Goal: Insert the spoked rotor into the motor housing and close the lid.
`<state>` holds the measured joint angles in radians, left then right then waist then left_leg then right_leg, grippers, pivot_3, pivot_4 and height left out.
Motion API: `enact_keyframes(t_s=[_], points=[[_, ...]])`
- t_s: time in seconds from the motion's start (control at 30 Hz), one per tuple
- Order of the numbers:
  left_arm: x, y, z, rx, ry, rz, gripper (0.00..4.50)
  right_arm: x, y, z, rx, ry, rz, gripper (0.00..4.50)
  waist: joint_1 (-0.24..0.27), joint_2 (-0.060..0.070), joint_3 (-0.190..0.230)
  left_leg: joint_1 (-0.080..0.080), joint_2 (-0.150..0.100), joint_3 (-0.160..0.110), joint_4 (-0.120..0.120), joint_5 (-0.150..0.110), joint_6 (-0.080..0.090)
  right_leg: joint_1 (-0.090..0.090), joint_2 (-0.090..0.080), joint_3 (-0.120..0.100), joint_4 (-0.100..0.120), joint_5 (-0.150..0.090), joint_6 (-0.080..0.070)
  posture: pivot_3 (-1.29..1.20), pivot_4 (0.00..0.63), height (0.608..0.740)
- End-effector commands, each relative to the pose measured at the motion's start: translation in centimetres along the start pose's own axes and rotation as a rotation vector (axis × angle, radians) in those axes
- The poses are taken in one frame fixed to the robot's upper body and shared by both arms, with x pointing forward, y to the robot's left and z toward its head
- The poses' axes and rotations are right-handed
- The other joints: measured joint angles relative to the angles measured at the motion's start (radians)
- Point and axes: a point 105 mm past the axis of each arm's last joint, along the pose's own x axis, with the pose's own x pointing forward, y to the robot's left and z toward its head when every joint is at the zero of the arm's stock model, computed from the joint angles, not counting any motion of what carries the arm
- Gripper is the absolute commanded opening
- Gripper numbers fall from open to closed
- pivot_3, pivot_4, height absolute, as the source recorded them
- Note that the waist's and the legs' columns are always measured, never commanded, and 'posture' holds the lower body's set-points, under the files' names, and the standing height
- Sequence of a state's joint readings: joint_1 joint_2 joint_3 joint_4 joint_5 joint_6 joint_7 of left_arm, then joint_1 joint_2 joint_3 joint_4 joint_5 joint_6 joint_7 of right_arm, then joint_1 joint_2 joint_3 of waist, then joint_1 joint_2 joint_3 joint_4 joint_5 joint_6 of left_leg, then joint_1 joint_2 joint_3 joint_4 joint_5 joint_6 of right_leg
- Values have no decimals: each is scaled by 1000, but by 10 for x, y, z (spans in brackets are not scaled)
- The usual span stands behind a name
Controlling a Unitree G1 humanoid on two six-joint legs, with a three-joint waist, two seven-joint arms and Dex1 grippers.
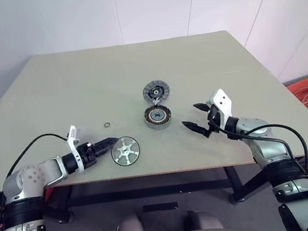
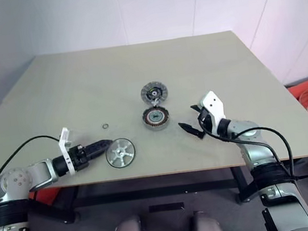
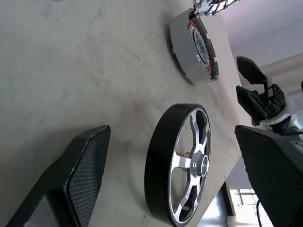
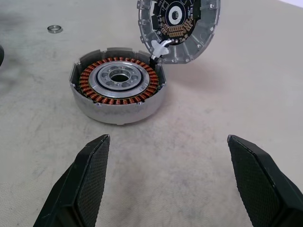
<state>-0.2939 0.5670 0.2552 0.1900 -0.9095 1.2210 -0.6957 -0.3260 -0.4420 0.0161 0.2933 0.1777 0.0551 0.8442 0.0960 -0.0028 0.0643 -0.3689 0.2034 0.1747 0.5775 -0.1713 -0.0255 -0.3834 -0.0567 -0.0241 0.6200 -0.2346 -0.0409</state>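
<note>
The spoked rotor (image 1: 126, 151) lies flat near the desk's (image 1: 53, 89) front edge, between the wide-spread fingers of the left tool (image 1: 109, 142), with part of its rim cut off in the left wrist view. The motor housing (image 1: 157, 115) sits mid-desk, the lid (image 1: 156, 91) just behind it and touching it, a small washer ring (image 1: 106, 124) toward the left edge. The right tool (image 1: 196, 117) hangs wide open beside the housing; no readable writing shows.

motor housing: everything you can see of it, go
The motor housing is a squat round ring with a silvery-grey outer wall, copper-coloured windings around its inside and a shiny metal hub with a central hole. It sits flat and open-topped on the table. The lid leans tilted at its far edge, joined by a small white piece. No end effector touches it.
</note>
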Motion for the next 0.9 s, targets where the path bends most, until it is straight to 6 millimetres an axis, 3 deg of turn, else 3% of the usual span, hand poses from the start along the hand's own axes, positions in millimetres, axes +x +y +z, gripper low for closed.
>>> enact_keyframes(t_s=[0.03,0.17,0.3,0.47,0.73,0.9], points=[[0,-3,-5,6,53,-16,4456,-4,7,19,0,-54,63,4500,1,0,0,0,0,0,0,0,0,0,0,0,0,0,0,0,0,740],[-1,0,-9,14,76,-5,4456,-17,38,30,3,-59,276,4500,3,0,0,0,0,0,0,-1,2,2,0,0,-2,0,0,0,0,740],[0,-1,-11,10,83,-20,4456,-18,38,34,-30,-37,290,4500,0,0,0,4,0,-1,0,-2,3,5,0,0,-3,-1,2,0,0,740],[4,-3,-13,2,92,-39,3256,-15,38,37,-40,-43,291,4500,1,1,0,6,0,-1,0,-1,2,8,0,0,-3,-4,7,0,0,740],[10,-5,-11,-2,79,-71,592,-12,38,38,-51,-42,294,4500,2,1,0,5,0,-1,0,-2,3,7,-1,0,-4,-1,2,0,0,740],[10,-6,-7,-9,45,-89,428,-11,37,37,-52,-43,279,4500,2,1,0,5,0,-1,0,-2,3,7,0,-1,-4,-1,2,0,0,740]])
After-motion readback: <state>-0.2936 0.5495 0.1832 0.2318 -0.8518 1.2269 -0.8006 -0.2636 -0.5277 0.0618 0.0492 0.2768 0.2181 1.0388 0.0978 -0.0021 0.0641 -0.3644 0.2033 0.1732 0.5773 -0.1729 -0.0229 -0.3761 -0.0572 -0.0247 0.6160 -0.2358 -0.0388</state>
